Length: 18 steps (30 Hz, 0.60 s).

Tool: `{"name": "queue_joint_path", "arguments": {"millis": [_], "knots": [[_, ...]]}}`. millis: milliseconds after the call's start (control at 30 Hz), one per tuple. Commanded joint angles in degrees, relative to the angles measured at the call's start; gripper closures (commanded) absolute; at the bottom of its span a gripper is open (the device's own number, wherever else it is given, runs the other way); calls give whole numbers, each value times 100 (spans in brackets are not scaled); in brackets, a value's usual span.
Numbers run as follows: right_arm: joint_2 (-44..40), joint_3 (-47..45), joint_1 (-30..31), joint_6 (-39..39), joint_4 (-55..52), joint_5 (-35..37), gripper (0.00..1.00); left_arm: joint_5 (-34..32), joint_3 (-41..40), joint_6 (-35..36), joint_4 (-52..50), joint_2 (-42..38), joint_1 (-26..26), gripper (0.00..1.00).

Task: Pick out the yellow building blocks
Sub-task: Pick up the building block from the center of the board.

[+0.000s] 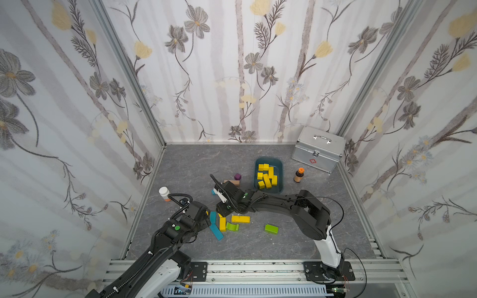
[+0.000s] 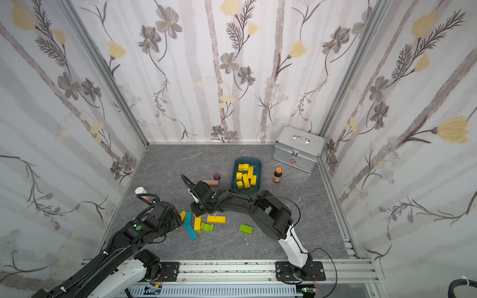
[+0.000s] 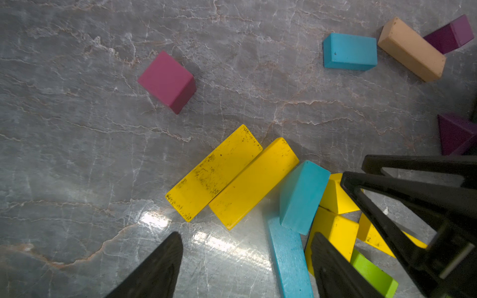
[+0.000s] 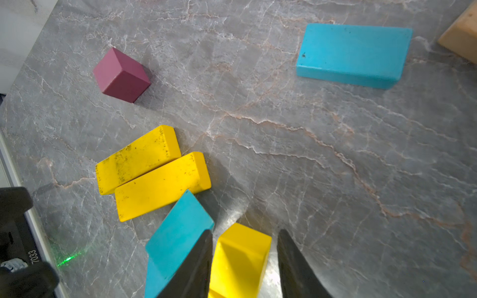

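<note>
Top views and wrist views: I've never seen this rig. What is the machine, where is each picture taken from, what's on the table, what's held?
Two black robot arms, each ending in a two-finger gripper. Two pictures look down from overhead; two come from cameras on the wrists. On the grey table lie coloured wooden blocks; a teal tub holds yellow blocks. The left gripper is open and empty. The right gripper straddles a yellow block, open, not gripping.

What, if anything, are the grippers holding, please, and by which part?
The left gripper is open and empty. The right gripper straddles a yellow block across its sides; whether it grips cannot be told.
</note>
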Motion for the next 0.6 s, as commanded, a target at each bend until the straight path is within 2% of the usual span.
{"name": "queue_joint_path", "arguments": {"millis": [0, 567], "knots": [[52, 75, 16, -87, -76, 94, 55, -89, -12, 51, 75, 32, 10, 20], [234, 335, 86, -251, -428, 284, 55, -233, -40, 91, 89, -38, 5, 20]]}}
